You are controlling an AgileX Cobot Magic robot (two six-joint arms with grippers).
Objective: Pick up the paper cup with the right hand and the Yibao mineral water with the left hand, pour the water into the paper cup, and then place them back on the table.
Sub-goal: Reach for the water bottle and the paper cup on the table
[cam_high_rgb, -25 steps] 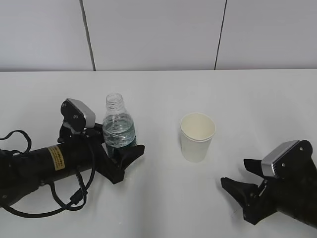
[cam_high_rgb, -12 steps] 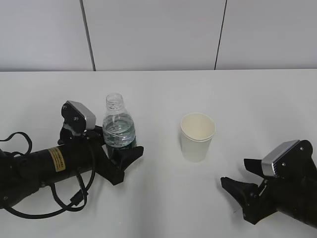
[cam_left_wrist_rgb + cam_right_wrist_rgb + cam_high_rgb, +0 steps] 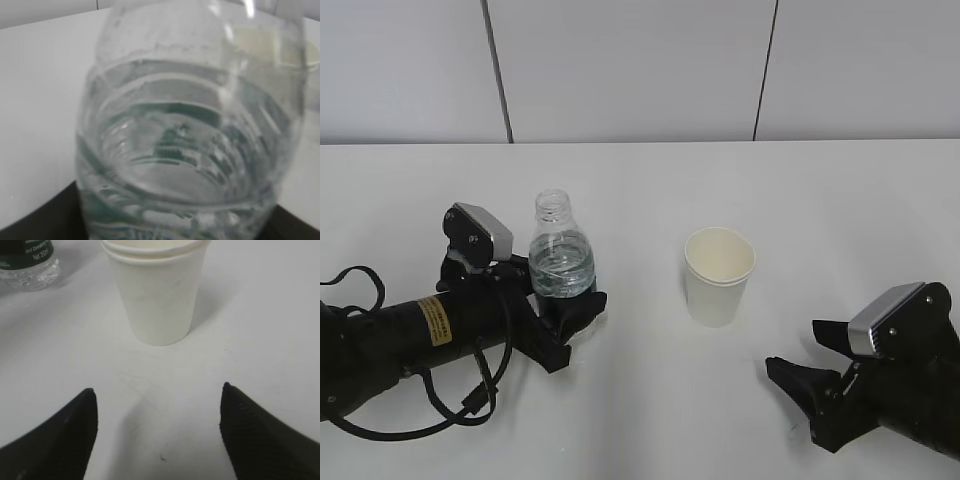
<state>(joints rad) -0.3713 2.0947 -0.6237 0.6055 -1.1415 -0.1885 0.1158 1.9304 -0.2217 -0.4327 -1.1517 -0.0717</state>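
On the left of the white table (image 3: 650, 180), the left hand (image 3: 560, 318) is lying low, its 2 fingers straddling the Yibao mineral water (image 3: 561, 262), which is standing upright; contact is unclear. The paper cup (image 3: 718, 275) is standing upright mid-table, untouched. At right, the right hand (image 3: 815, 385) is resting with jaws spread wide, empty, pointing toward the cup.

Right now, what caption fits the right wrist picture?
Open right gripper faces the upright paper cup on the table.
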